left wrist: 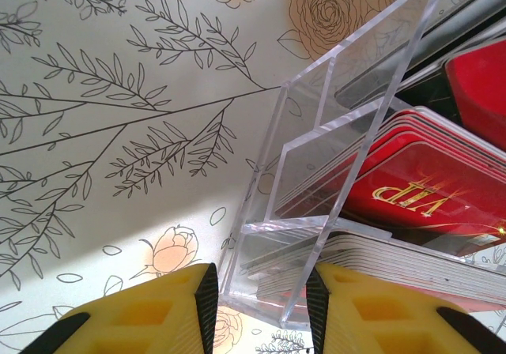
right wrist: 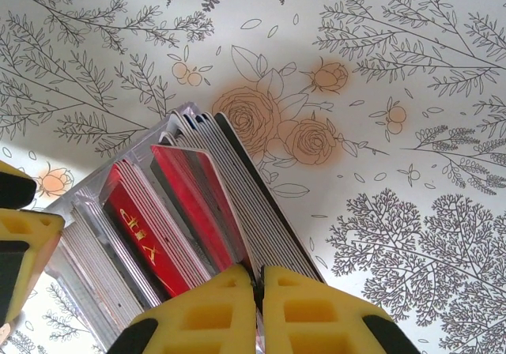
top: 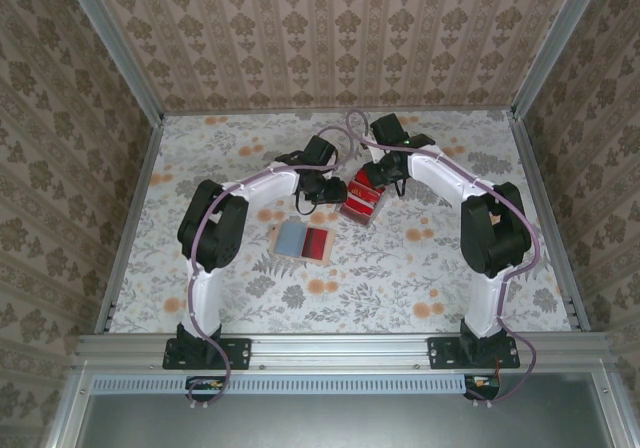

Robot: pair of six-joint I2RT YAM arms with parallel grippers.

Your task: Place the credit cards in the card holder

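The credit cards [top: 362, 196] stand packed in a clear acrylic rack [top: 352, 214] at mid-table, red faces [left wrist: 427, 188] among pale edges. My right gripper [right wrist: 258, 287] is shut on the edge of one card in the back row of the stack [right wrist: 237, 188], next to a tilted red card [right wrist: 190, 204]. My left gripper [left wrist: 259, 306] is part open around the rack's near corner [left wrist: 292, 291], a pad to each side. The card holder [top: 288, 238] lies open and flat in front of the rack, tan-edged, with a red card [top: 318, 243] on its right half.
Floral tablecloth [top: 400, 278] covers the table, walled in by patterned panels on three sides. Both arms arch inward from their bases at the near rail and meet over the rack. My left finger [right wrist: 20, 243] shows at the left edge of the right wrist view.
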